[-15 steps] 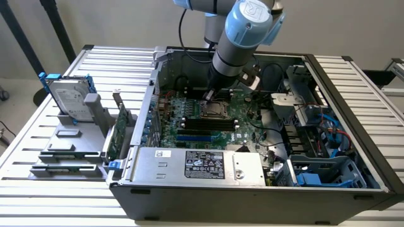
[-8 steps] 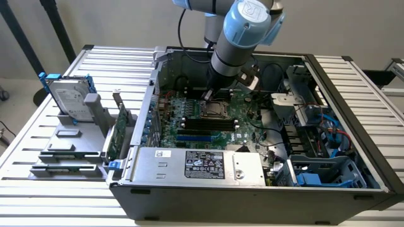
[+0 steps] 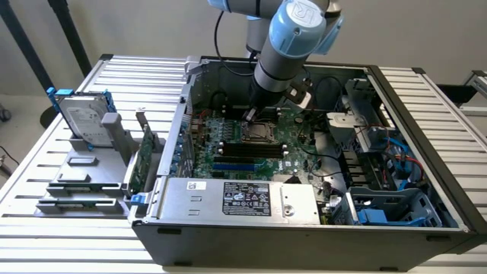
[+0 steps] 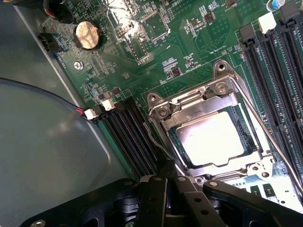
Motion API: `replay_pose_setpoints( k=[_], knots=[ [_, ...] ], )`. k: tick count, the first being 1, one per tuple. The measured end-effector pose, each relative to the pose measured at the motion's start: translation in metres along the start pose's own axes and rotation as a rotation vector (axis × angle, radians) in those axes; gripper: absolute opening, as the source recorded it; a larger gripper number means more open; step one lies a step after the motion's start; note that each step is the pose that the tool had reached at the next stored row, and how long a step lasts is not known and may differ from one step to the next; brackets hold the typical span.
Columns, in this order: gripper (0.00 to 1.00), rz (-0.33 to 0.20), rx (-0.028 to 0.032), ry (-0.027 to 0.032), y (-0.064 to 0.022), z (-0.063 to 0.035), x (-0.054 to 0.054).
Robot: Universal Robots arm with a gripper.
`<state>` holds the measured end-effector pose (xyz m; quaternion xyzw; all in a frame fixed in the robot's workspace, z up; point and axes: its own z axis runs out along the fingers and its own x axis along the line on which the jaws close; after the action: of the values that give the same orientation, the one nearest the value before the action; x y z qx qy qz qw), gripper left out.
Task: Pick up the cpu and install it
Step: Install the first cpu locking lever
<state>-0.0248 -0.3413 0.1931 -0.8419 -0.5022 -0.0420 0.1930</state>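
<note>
The hard drive (image 3: 82, 121) is seen standing at the exterior view's left. The chip (image 4: 214, 138) is seated in the socket (image 4: 163, 113), partly framed. The gripper (image 4: 165, 182) is pressed together, empty, just beside it. Board printing is illegible.

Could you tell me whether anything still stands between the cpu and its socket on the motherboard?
Nothing visible does. The cpu already lies inside the socket frame on the motherboard, with no part over its metal top. The shut end effector sits just beside the socket's edge, holding nothing.
</note>
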Motion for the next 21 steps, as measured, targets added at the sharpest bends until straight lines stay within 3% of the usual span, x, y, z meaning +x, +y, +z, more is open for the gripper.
replay_pose_setpoints(
  k=[21],
  knots=[
    [0.11,0.000,0.0003,0.0006,0.0043,0.0009,0.0018]
  ],
)
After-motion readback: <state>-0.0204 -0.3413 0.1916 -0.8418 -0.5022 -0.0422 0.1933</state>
